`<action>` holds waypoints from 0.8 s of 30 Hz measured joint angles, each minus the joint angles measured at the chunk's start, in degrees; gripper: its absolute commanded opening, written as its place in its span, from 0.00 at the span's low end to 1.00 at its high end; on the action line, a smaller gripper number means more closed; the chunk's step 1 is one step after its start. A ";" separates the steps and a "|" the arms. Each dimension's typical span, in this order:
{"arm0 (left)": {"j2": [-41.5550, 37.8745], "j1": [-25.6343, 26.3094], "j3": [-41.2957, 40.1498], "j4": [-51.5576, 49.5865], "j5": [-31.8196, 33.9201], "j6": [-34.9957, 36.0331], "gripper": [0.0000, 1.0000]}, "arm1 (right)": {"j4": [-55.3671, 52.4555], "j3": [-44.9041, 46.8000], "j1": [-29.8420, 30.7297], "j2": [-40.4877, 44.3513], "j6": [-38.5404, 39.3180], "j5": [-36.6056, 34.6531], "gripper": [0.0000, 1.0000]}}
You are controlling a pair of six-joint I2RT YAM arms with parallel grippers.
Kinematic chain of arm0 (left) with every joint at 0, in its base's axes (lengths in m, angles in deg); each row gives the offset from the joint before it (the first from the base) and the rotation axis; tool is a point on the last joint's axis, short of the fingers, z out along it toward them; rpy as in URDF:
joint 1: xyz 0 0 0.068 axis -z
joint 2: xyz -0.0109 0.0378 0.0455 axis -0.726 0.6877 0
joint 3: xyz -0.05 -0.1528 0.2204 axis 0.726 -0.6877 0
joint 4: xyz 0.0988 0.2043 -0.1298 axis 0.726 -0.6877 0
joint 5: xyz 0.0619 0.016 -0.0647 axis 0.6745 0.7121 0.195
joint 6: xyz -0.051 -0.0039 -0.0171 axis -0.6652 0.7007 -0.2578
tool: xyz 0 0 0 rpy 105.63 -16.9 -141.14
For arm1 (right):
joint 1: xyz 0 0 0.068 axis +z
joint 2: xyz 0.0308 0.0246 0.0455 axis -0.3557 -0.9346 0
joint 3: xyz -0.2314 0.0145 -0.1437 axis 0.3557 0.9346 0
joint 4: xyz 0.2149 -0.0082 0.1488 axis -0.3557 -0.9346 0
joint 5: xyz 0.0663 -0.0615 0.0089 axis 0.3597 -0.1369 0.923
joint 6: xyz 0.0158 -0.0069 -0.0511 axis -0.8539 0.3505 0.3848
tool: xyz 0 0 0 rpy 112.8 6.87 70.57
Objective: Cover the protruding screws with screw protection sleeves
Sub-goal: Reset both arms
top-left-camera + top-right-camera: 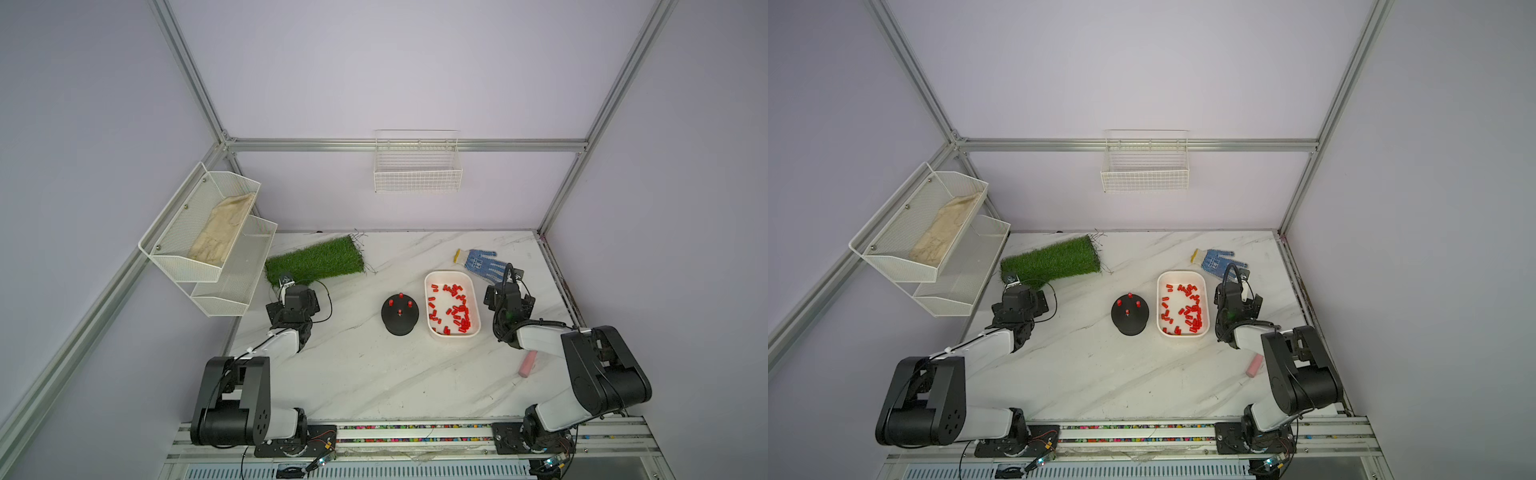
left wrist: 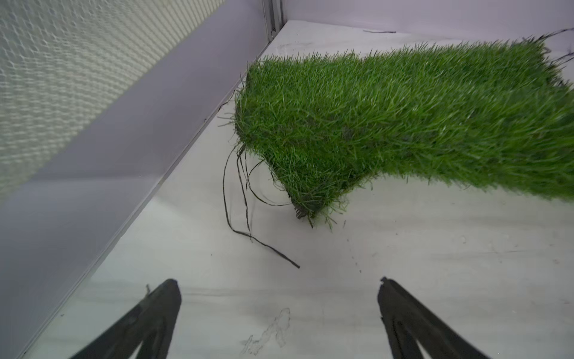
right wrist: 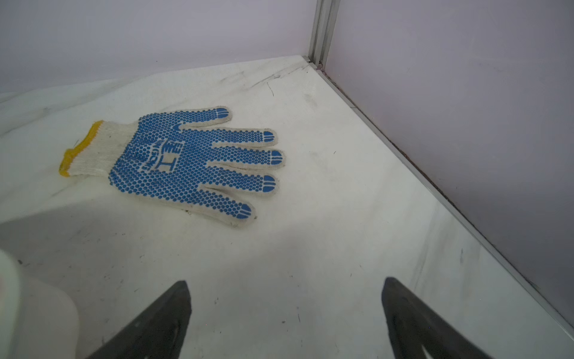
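Capping is judged complete: four red sleeves are seated on the black dome base; left gripper and right gripper are spread wide, empty; no further pick is required.

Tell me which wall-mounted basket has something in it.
The upper tier of the mesh rack: it holds a beige cloth; the lower tier and the back-wall wire basket look empty.

The grass mat runs off the edge of the left wrist view. The white tray is only a blurred corner in the right wrist view. In both top views the right arm hides part of the pink cylinder, and the studs on the black dome are small but can be made out.
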 measured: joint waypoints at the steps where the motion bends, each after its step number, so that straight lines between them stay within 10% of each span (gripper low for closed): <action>1: 1.07 0.00 -0.94 2.21 0.24 0.39 1.00 | 2.58 1.07 -0.17 -1.03 0.83 0.57 0.97; 10: 7.30 0.17 -7.28 27.34 -5.38 5.79 1.00 | 30.82 5.86 -3.61 -10.47 5.68 12.55 0.97; 24: 9.27 0.44 -8.94 36.85 -8.50 8.55 1.00 | 33.29 5.46 -4.11 -12.57 7.45 19.12 0.97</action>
